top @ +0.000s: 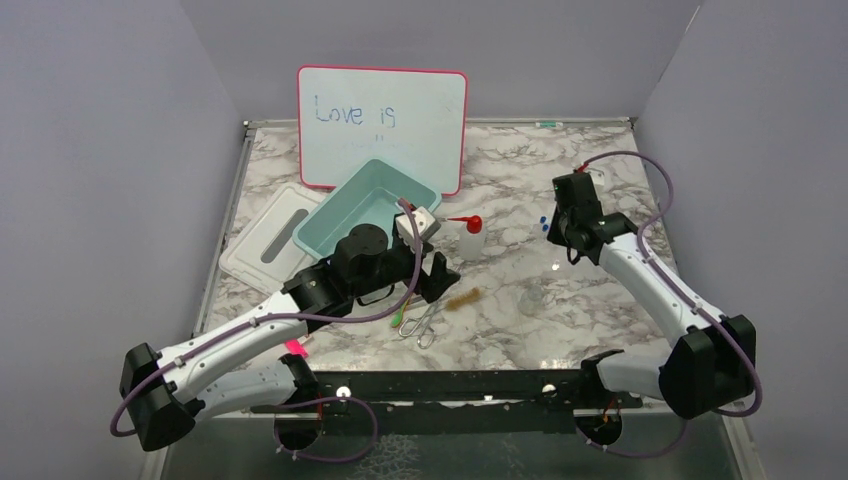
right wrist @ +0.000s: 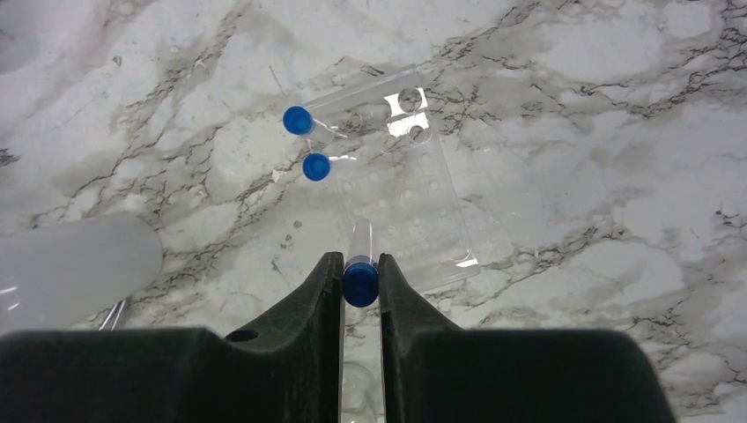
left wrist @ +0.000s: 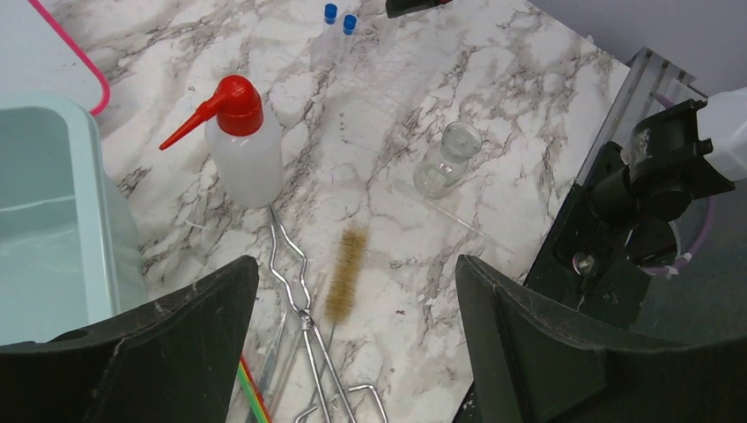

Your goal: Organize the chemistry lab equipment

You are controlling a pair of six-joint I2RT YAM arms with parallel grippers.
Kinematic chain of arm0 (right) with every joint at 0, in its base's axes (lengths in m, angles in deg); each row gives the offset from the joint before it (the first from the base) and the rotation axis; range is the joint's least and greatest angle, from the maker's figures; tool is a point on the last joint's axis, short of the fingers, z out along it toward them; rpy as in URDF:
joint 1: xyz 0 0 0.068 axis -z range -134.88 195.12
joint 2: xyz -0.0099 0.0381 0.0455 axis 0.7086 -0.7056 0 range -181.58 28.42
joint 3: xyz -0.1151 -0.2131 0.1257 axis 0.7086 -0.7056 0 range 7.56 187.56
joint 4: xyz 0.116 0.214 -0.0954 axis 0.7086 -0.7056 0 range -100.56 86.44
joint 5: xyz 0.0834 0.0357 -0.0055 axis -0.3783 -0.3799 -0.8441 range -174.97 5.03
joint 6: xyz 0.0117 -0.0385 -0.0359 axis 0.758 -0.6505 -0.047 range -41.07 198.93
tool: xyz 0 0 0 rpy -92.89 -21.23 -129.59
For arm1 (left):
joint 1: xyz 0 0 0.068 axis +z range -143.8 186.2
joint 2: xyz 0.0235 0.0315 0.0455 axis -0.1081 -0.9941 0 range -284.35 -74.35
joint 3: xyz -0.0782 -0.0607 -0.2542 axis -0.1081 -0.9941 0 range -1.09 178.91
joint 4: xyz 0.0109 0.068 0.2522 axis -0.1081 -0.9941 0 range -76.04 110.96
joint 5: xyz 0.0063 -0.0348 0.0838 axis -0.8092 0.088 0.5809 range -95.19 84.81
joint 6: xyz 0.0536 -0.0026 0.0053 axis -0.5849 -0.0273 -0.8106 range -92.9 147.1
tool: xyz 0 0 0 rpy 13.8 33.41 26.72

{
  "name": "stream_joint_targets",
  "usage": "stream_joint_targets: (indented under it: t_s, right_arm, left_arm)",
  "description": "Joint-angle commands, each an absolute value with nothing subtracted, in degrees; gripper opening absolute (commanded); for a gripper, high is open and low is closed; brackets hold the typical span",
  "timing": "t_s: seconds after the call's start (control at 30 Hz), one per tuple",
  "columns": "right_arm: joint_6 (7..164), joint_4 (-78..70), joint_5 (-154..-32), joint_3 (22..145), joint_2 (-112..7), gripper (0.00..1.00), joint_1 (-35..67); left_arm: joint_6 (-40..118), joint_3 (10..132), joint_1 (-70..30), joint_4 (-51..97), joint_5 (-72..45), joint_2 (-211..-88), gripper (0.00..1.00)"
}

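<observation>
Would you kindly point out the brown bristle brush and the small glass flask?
Brown bristle brush (left wrist: 344,273): left wrist view, middle of the bristles.
Small glass flask (left wrist: 445,163): left wrist view, its glass body.

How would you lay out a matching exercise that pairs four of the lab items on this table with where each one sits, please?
Items:
1. squeeze bottle
2. bristle brush
3. glass flask
4. blue-capped tube

Places:
A. pinched in the right gripper
B. lying beside the metal tongs
C. upright, nozzle pointing toward the teal bin
D. standing by itself on the bare marble table

Pairs: 1-C, 2-B, 3-D, 4-A.
</observation>
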State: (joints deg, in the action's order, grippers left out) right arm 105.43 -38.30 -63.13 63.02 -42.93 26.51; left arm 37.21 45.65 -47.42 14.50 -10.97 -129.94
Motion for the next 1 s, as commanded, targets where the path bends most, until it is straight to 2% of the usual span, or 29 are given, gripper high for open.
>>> stream_joint_targets:
  t_s: [0.0,0.4,0.97]
  right_arm:
    - [105.1,-32.4,-65.5,61.6,-44.6,0.15,27.7]
    - [104.9,-29.1,-68.2,59.7,-48.8,0.15,27.8]
    - [105.4,-30.1,-63.6,60.2,-47.8,0.15,27.8]
  left_arm:
    - [38.7,45.4,-47.5,17.2,-13.0,-131.1,0.85]
    - [39.5,44.8,-47.5,17.8,-12.5,-132.1,0.85]
    - [39.9,44.6,-47.5,18.3,-12.3,-132.8,0.85]
